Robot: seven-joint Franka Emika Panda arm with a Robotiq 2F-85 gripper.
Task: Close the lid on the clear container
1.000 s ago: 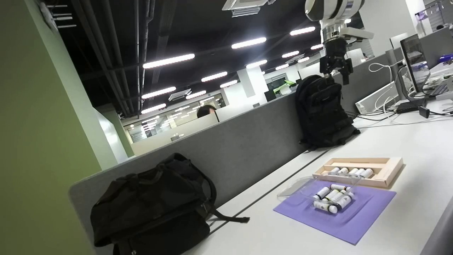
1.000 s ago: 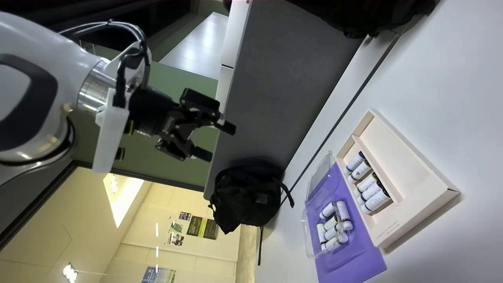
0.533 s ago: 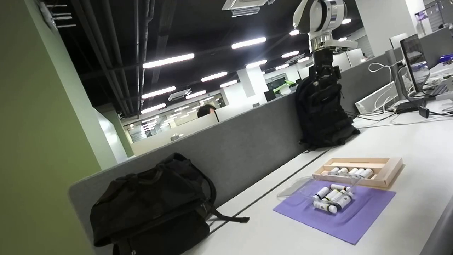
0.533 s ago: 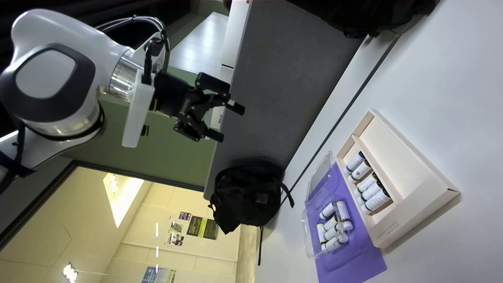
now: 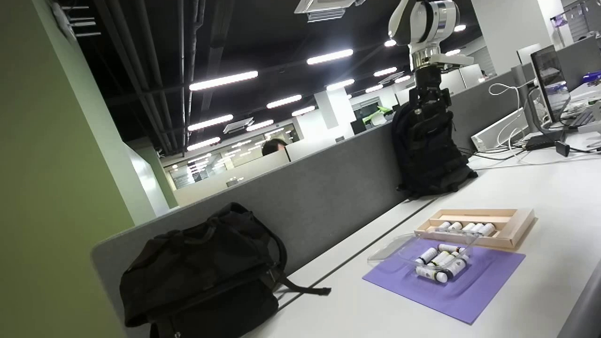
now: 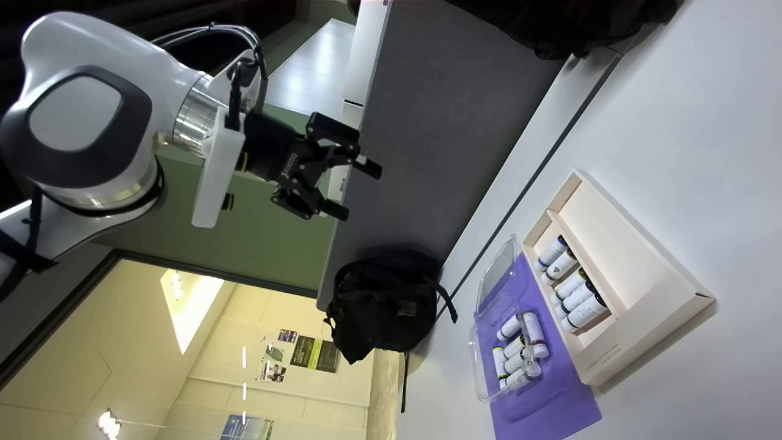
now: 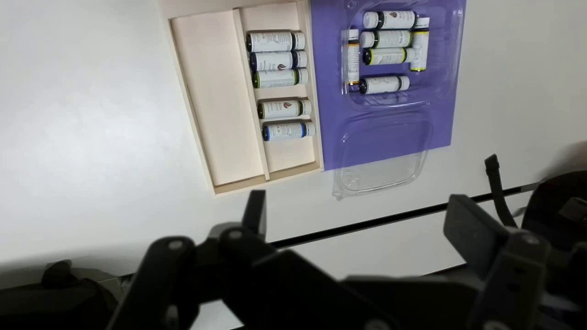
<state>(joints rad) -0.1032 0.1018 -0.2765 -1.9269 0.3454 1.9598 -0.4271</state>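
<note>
The clear container (image 7: 444, 85) lies on a purple sheet with several small white-labelled bottles in it. It also shows in both exterior views (image 5: 407, 257) (image 6: 479, 373). Its see-through lid (image 7: 385, 176) is folded open on the side toward the grey partition and lies nearly flat, partly on the sheet and partly on the white table; it shows in both exterior views (image 5: 390, 248) (image 6: 498, 272). My gripper (image 7: 360, 220) is open with nothing between its fingers. In both exterior views the gripper (image 5: 429, 107) (image 6: 352, 189) hangs high above the table, apart from the container and lid.
A wooden tray (image 7: 215, 114) with several bottles stands beside the purple sheet (image 7: 330, 123). A grey partition (image 5: 338, 173) runs along the table. Black backpacks (image 5: 202, 277) (image 5: 429, 155) lean on it, one with a strap (image 7: 497, 188) on the table. A monitor (image 5: 551, 82) and cables stand farther off.
The arm and gripper have moved down and left in an exterior view, and right and slightly up in an exterior view, mostly in the earlier half second. The gripper stays open; container and lid are unchanged.
</note>
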